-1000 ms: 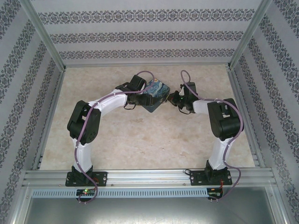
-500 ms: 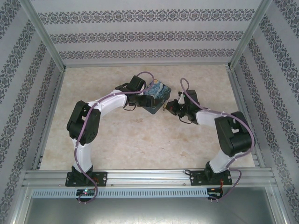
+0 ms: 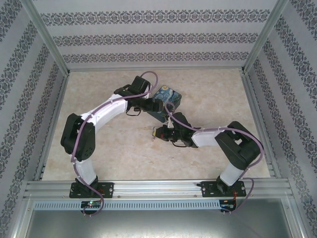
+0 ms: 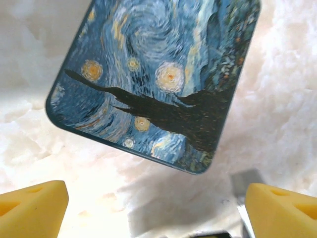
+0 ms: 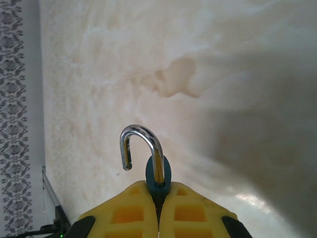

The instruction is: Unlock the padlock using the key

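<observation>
Marble-look bench (image 5: 148, 59): right gripper (image 5: 158, 198) clenched on padlock (image 5: 158, 174), open shackle (image 5: 142, 133) jutting past fingertips (image 5: 130, 210); left gripper (image 4: 156, 208) released, spread wide beside painted tin (image 4: 153, 74).

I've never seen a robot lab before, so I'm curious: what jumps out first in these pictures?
The painted tin with its swirling night-sky print stands out first, lying on the pale marbled table just ahead of the left arm's jaws, which stand wide open. Then comes the tiny blue padlock, pinched between the right arm's jaws, its silvery shackle swung open like a hook.
</observation>
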### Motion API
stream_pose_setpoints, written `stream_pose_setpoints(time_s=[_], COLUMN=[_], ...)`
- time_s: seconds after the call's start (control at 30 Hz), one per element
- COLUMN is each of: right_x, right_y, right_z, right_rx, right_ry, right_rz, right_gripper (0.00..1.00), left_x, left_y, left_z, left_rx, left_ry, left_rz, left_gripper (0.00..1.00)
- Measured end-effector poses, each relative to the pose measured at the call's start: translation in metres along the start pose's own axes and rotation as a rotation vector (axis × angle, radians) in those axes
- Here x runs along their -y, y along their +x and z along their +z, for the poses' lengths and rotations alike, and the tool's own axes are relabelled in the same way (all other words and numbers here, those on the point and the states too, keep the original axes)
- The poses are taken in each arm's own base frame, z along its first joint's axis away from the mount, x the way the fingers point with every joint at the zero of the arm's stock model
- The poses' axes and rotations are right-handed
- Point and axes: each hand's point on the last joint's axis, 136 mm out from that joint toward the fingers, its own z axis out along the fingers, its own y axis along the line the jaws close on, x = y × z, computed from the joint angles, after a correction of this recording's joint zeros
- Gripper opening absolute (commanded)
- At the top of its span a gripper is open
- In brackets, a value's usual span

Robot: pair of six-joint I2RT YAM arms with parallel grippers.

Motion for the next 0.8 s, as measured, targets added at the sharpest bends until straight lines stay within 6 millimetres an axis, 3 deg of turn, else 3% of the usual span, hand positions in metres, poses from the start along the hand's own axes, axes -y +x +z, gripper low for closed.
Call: stream_pose_setpoints(time_s=[0.07,0.1,0.17,0.27,0.33,0.4,0.43,0.53,0.8], right_x=[0.012,0.019,0.025,0.022,0.025,0.028,0.030,0.026,-0.009], right_y=[0.004,0.006,0.006,-0.001,-0.008,-0.016,-0.021,-0.037,-0.102], right_z=[0.003,0.003,0.000,-0.008,-0.024,-0.042,-0.054,-0.087,-0.198], right_rx=[-0.008,-0.011,-0.005,0.016,0.053,0.096,0.123,0.204,0.539], right_ry=[0.021,0.033,0.038,0.005,-0.007,-0.013,-0.011,-0.018,0.057], right_rz=[0.016,0.028,0.047,0.051,0.064,0.075,0.082,0.083,-0.027], right_gripper=[0.06,0.17,0.27,0.51,0.67,0.76,0.88,0.98,0.98], left_x=[0.000,0.000,0.001,0.003,0.002,-0.002,-0.005,-0.020,-0.079], left_y=[-0.005,-0.009,-0.014,-0.019,-0.019,-0.017,-0.016,-0.013,-0.015], left_z=[-0.014,-0.023,-0.037,-0.059,-0.071,-0.081,-0.086,-0.099,-0.159], left_rx=[0.025,0.041,0.069,0.110,0.131,0.144,0.156,0.190,0.416], left_ry=[0.004,0.004,0.011,0.019,0.016,-0.001,-0.013,-0.071,-0.320], left_rz=[-0.008,-0.014,-0.019,-0.029,-0.034,-0.042,-0.044,-0.058,-0.095], left_gripper=[0.93,0.93,0.93,0.93,0.94,0.94,0.95,0.97,1.00])
